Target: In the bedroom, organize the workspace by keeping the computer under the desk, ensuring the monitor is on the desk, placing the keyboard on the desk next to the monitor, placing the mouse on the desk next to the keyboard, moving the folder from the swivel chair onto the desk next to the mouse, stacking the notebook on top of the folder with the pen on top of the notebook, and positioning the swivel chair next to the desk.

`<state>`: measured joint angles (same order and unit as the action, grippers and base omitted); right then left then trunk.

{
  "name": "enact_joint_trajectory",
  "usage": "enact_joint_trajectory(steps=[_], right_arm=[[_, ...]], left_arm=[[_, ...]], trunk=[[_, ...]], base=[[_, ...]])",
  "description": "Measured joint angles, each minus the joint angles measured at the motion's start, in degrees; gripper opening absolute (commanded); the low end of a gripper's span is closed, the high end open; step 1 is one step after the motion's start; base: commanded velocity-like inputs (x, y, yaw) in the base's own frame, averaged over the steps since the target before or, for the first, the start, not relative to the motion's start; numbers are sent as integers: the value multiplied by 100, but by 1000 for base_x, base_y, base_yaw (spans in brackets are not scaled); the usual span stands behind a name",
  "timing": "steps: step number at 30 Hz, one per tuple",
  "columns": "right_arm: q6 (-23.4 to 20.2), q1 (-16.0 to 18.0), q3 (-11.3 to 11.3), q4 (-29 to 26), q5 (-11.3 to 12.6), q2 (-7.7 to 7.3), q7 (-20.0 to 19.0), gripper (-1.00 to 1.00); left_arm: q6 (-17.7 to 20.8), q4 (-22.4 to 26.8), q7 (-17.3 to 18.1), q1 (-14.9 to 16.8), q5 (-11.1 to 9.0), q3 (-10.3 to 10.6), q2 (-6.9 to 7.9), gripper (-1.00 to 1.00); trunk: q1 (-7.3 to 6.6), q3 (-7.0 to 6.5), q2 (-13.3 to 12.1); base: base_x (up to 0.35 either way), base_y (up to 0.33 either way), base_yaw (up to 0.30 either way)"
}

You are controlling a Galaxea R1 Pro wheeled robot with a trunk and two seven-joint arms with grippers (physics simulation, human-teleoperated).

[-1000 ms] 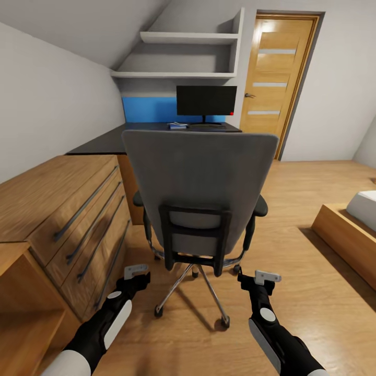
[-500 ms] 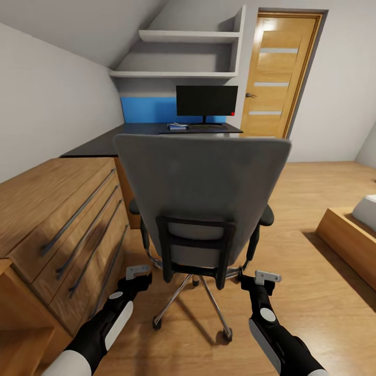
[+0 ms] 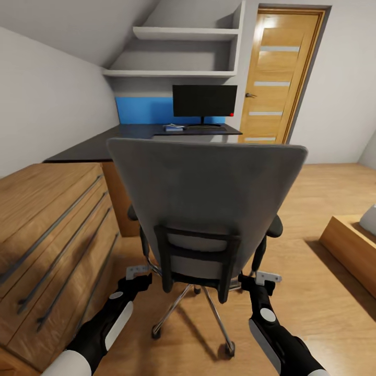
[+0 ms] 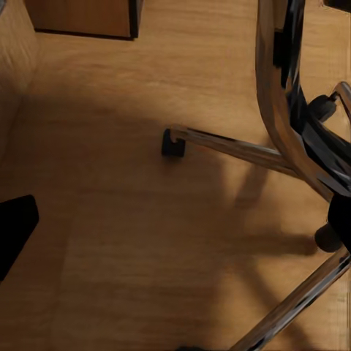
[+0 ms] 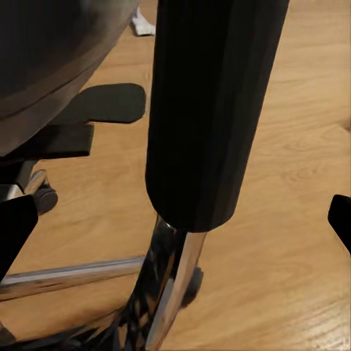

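The grey swivel chair [image 3: 206, 198] stands right in front of me with its back toward me, its chrome base [image 4: 241, 150] on the wood floor. Beyond it the monitor [image 3: 204, 101] stands on the black desk [image 3: 104, 143], with the keyboard [image 3: 204, 127] a thin dark strip at its foot. Left of that lies the blue folder [image 3: 174, 127]; notebook, pen and mouse are too small to tell, and the computer is hidden. My left gripper [image 3: 137, 275] [image 4: 177, 223] is open beside the chair base. My right gripper [image 3: 260, 281] [image 5: 177, 223] is open facing the black armrest post [image 5: 208, 110].
A light wooden dresser [image 3: 47, 230] runs along my left, close to the left arm. A wooden door [image 3: 274, 78] stands at the back right, a wooden bed frame [image 3: 352, 245] at the right edge. Open floor [image 3: 313, 292] lies right of the chair.
The whole view has advanced toward the chair and desk, so the chair looms larger and the dresser slides past on the left. Both grippers keep their place low by the chair.
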<state>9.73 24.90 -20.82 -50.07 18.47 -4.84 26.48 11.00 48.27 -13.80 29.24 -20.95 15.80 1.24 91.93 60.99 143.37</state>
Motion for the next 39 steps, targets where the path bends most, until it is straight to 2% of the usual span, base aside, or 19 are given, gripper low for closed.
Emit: enact_joint_trajectory(steps=[17,26,39], right_arm=[[3,-1,9,-18,23,8,37,100],[26,-1,32,-27,44,1,54,100],[19,1,25,-36,-6,-8,42,100]], left_arm=[[11,4,-5,-1,15,8,18,100],[13,6,-35,1,71,222,25,100],[16,1,-2,-2,-13,266,26,100]], trunk=[[0,7,0],[0,49,0],[3,88,0]], base=[[300,-200,10],[297,-204,97],[199,-160,94]])
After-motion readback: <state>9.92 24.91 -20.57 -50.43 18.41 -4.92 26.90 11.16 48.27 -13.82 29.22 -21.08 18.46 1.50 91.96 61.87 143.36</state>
